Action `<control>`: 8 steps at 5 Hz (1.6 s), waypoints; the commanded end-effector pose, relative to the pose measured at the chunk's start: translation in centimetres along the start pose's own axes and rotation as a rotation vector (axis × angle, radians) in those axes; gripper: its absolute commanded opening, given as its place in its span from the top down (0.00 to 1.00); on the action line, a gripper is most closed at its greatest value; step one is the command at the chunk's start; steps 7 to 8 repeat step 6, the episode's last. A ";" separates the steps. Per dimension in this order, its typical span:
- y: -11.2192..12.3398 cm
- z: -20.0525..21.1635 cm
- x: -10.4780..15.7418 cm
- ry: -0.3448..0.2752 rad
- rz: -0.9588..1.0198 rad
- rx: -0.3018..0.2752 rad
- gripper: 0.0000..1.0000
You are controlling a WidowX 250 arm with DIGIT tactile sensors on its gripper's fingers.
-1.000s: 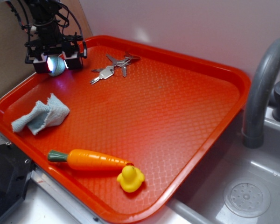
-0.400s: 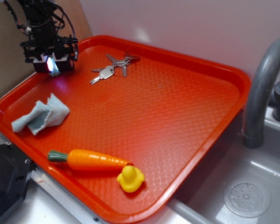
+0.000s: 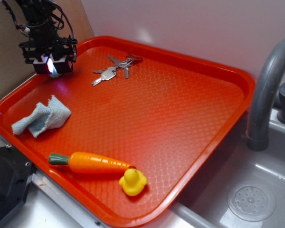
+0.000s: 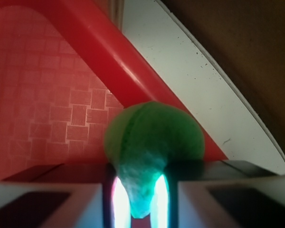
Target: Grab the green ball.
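Green ball (image 4: 149, 147) sits pinched in the gripper (image 3: 50, 65) above the red tray's (image 3: 190, 61) far-left corner; keys (image 3: 115, 69) just beside, cloth (image 3: 42, 116), carrot (image 3: 92, 162) and duck (image 3: 132, 181) nearer the tray's front edge.

Black arm (image 3: 38, 21), looped cables (image 3: 66, 23), white-padded end effector (image 3: 51, 65)

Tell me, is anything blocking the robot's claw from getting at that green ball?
Nothing visible does. The green ball is already squeezed between the two fingers of the gripper at the tray's far left corner. The keys and cloth lie apart from it.
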State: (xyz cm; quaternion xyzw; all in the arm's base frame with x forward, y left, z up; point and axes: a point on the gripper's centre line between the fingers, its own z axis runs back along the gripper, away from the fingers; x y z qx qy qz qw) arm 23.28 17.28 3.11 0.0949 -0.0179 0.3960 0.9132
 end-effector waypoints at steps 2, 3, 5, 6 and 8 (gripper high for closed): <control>-0.2 14.4 -3.6 0.216 -0.262 -0.262 1.00; -1.9 20.2 -7.0 0.212 -0.392 -0.305 1.00; -4.0 26.5 -11.5 0.000 -0.542 -0.334 1.00; -4.7 25.8 -10.7 -0.006 -0.559 -0.339 1.00; -4.7 25.8 -10.7 -0.006 -0.559 -0.339 1.00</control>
